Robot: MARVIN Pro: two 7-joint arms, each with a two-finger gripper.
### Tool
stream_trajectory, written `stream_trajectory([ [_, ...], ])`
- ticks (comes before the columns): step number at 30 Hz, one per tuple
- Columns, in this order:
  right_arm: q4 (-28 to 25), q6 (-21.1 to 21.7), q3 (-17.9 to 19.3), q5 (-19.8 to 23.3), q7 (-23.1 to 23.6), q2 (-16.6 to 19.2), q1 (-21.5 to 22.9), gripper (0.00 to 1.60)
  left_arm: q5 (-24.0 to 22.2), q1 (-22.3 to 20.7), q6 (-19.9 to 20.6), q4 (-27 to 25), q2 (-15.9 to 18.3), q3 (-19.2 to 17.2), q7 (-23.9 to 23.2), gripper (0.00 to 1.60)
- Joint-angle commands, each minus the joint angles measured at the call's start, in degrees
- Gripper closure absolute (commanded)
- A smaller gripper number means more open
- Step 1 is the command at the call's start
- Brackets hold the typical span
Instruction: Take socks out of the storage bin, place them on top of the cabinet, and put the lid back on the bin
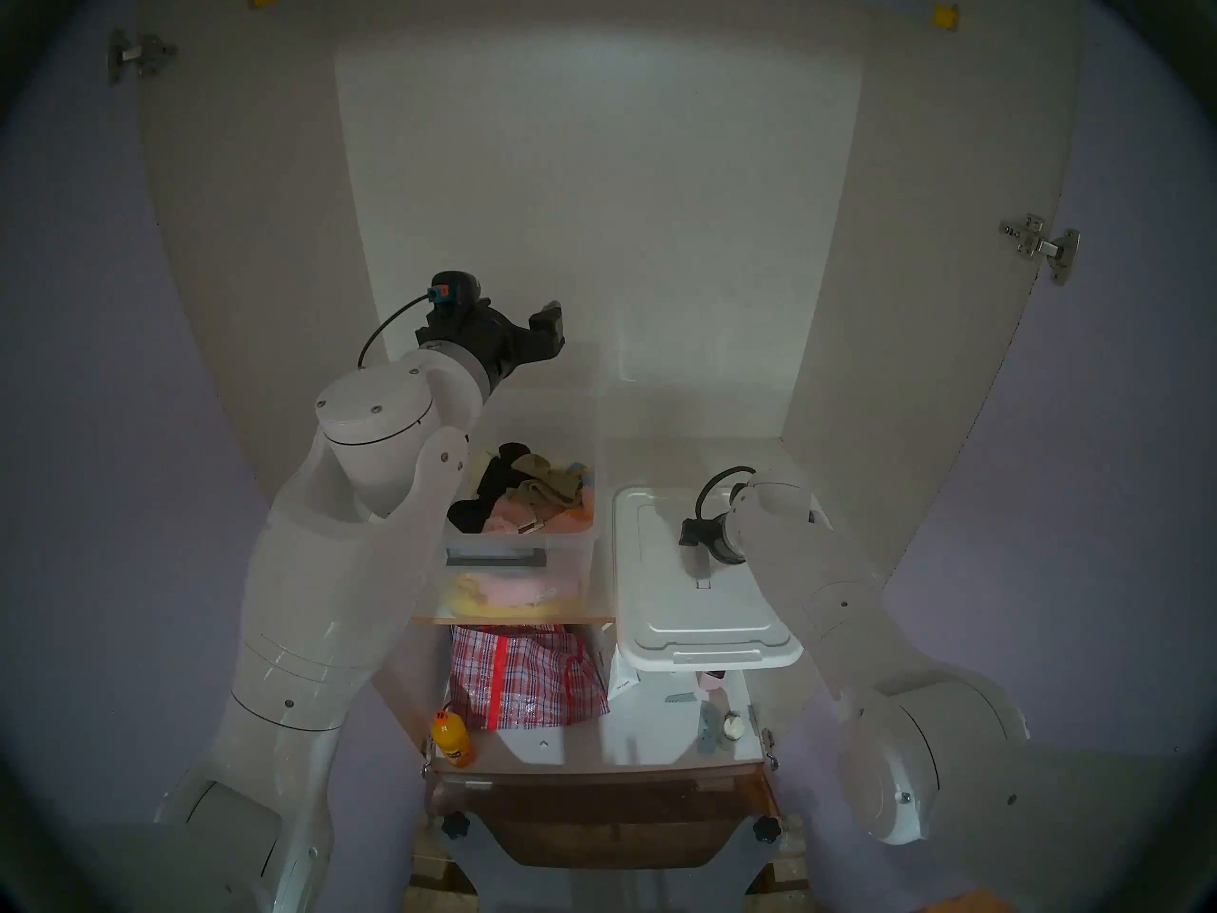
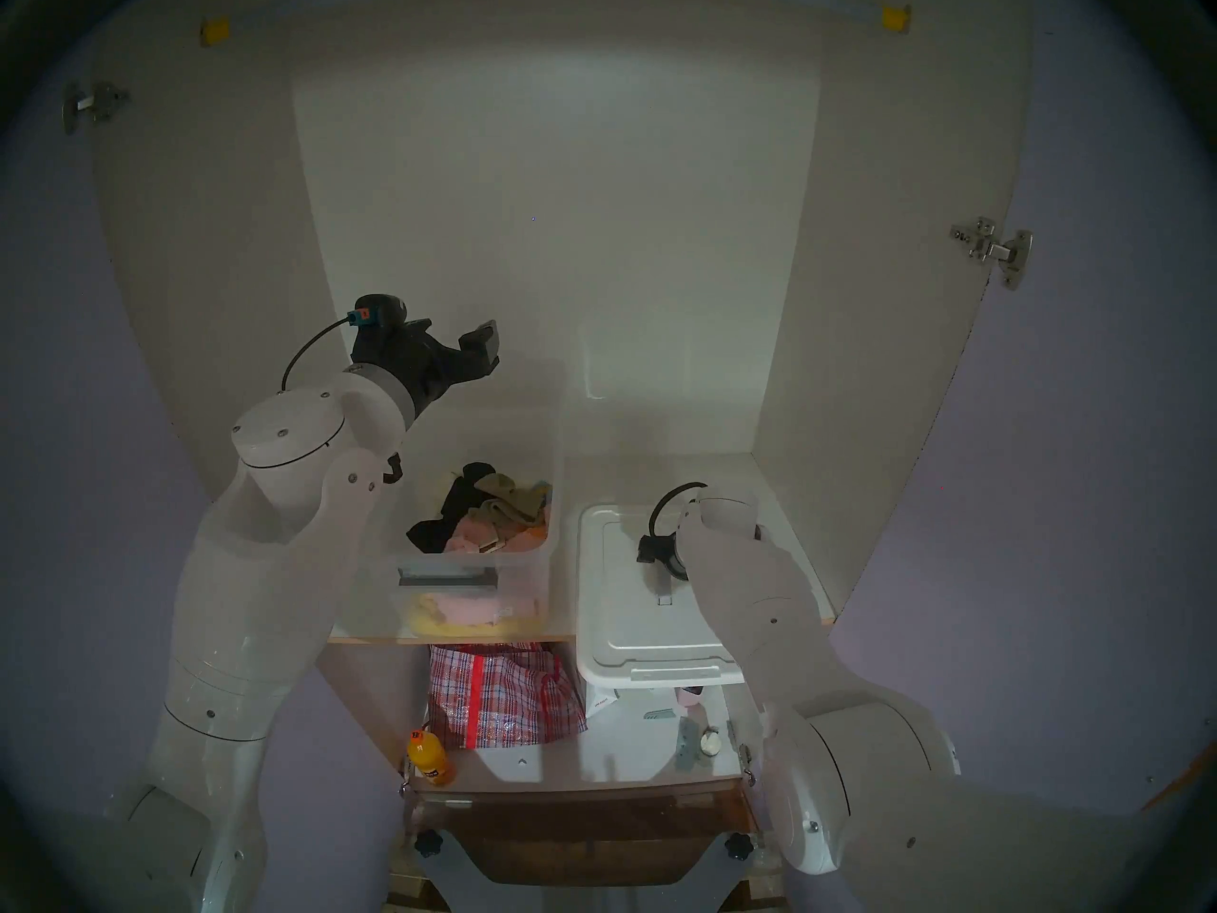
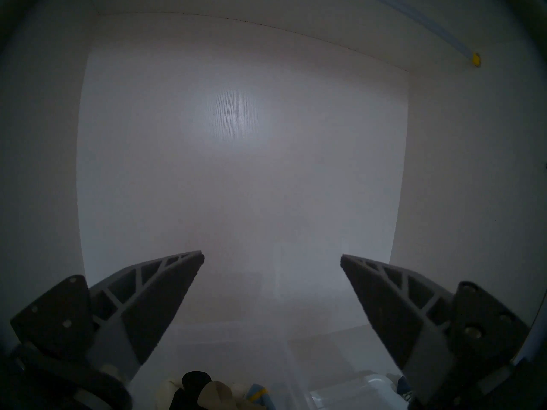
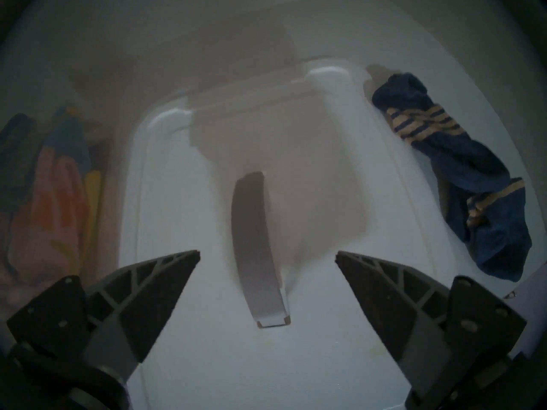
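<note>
Your right gripper (image 4: 268,257) hangs wide open and empty just above the lid (image 4: 183,223), its fingers either side of the grey handle (image 4: 256,252). The lid lies on the cabinet (image 1: 593,200) shelf, right of the open bin (image 1: 566,543). Navy socks (image 4: 461,175) rest beside the lid's right edge. Your left gripper (image 3: 271,260), also wide open and empty, is raised above the bin.

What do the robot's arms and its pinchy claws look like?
Both arms are smooth, glossy white tubes with round joint caps and tiny screws. The left gripper and right gripper are black, with dark grey pointed jaws ribbed like little triangles. A black cable loops at each wrist; the left has a blue-and-orange plug.
</note>
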Motion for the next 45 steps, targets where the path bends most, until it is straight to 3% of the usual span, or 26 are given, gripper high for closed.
stream_trajectory([
  [1,-1.04,-1.12,-2.41,-0.74,4.7,1.59,2.67,0.0,-0.04,-1.21,-0.61,-1.51,-0.16,-0.21,-0.28,0.0],
  [8,0.84,-3.47,-6.57,-1.89,9.71,3.35,4.02,0.0,-0.04,-1.21,-0.62,-1.52,-0.16,-0.21,-0.28,0.0],
  [12,2.75,-4.4,-7.18,-2.27,8.79,3.27,5.02,0.0,-0.04,-1.21,-0.63,-1.53,-0.15,-0.21,-0.29,0.0],
  [17,6.06,-4.83,-7.61,-2.16,10.94,3.14,6.1,0.0,-0.04,-1.21,-0.65,-1.54,-0.14,-0.22,-0.3,0.0],
  [24,8.0,-8.92,-7.83,-2.51,12.57,2.93,5.77,0.0,-0.04,-1.21,-0.65,-1.54,-0.15,-0.22,-0.3,0.0],
  [26,8.38,-9.33,-7.39,-2.29,12.03,2.61,5.9,0.5,-0.04,-1.21,-0.64,-1.53,-0.15,-0.22,-0.3,0.0],
  [27,8.51,-9.63,-7.29,-2.32,11.64,2.47,5.95,0.84,-0.04,-1.21,-0.64,-1.53,-0.15,-0.22,-0.29,0.0],
  [32,10.47,-12.1,-6.19,-2.49,10.13,1.78,6.7,1.04,-0.04,-1.21,-0.64,-1.53,-0.15,-0.22,-0.29,0.0],
  [36,11.9,-13.31,-5.78,-2.53,10.05,1.61,7.42,1.32,-0.04,-1.21,-0.63,-1.53,-0.15,-0.21,-0.29,0.0],
  [39,12.52,-14.2,-5.42,-2.45,10.19,1.55,7.75,1.41,-0.04,-1.21,-0.63,-1.53,-0.15,-0.21,-0.29,0.0],
  [40,12.48,-14.6,-5.25,-2.43,10.01,1.52,7.76,1.6,-0.04,-1.21,-0.63,-1.53,-0.15,-0.21,-0.29,0.0],
  [45,11.8,-14.49,-3.55,-1.69,9.18,1.34,8.18,1.6,-0.04,-1.21,-0.61,-1.52,-0.16,-0.21,-0.27,0.0],
])
